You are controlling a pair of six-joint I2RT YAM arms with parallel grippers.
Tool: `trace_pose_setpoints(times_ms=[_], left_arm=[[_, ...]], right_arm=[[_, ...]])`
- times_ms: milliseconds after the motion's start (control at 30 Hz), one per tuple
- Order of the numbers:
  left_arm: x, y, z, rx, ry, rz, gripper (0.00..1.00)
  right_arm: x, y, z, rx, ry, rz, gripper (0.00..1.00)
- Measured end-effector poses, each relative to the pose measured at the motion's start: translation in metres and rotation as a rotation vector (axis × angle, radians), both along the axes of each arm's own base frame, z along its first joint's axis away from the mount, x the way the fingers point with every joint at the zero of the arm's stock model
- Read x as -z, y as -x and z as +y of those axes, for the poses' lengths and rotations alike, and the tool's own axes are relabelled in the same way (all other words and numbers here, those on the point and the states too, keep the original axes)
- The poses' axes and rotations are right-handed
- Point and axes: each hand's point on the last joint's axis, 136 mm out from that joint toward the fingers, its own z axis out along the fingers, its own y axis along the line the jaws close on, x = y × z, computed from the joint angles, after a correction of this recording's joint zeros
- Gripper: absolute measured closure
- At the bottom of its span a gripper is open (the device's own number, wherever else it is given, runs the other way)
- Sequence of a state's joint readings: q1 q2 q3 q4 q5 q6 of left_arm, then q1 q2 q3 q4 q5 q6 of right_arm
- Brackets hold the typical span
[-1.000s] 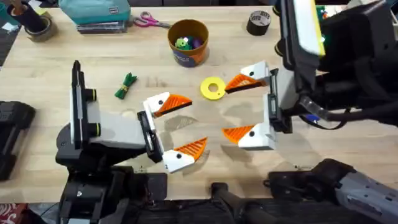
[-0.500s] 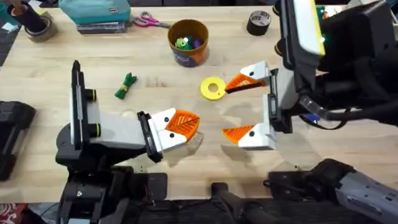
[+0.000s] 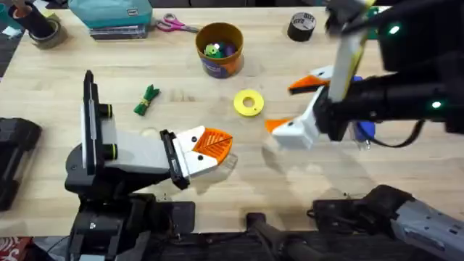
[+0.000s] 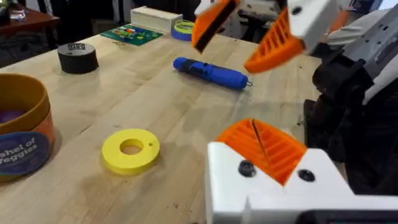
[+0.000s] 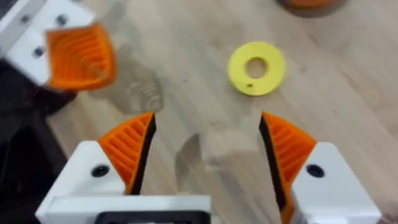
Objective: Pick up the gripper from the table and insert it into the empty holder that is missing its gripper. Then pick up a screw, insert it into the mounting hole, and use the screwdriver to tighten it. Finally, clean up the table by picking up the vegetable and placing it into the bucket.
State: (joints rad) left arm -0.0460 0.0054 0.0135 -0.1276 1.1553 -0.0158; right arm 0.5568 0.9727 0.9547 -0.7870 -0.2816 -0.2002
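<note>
My left gripper rests low over the table's near middle, its orange pads pressed together with nothing seen between them. Raised to its right, my right gripper stands open and empty, with the wooden table showing between its fingers. The blue screwdriver lies on the table beyond it, partly hidden under the right arm. At the left lies the green vegetable. The orange bucket with a blue band stands at the back centre, toys inside. The loose gripper, the holder and the screw are out of view.
A flat yellow disc lies between the bucket and the grippers. Scissors, a teal box, a black tape roll and another tape roll line the far edge.
The left gripper's fingers closed together. The right arm lifted and tilted, its open gripper staying over the middle-right of the table.
</note>
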Motion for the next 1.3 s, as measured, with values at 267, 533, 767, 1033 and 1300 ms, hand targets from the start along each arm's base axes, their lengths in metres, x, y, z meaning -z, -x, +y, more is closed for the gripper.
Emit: trace_pose_setpoints(times_ms=[267,533,767,1033,1300], left_arm=[[0.000,0.000,0.000,0.000,0.000,0.000,0.984],[0.000,0.000,0.000,0.000,0.000,0.000,0.984],[0.000,0.000,0.000,0.000,0.000,0.000,0.984],[0.000,0.000,0.000,0.000,0.000,0.000,0.984],[0.000,0.000,0.000,0.000,0.000,0.000,0.984]], right_arm=[[-0.056,-0.010,-0.073,0.399,0.175,-0.026,0.004],[-0.071,-0.019,-0.135,0.685,0.231,-0.034,0.004],[-0.072,-0.025,-0.176,0.876,0.242,-0.018,0.005],[-0.055,-0.033,-0.207,1.011,0.266,0.050,0.005],[0.019,-0.064,-0.227,1.036,0.317,0.242,0.005]])
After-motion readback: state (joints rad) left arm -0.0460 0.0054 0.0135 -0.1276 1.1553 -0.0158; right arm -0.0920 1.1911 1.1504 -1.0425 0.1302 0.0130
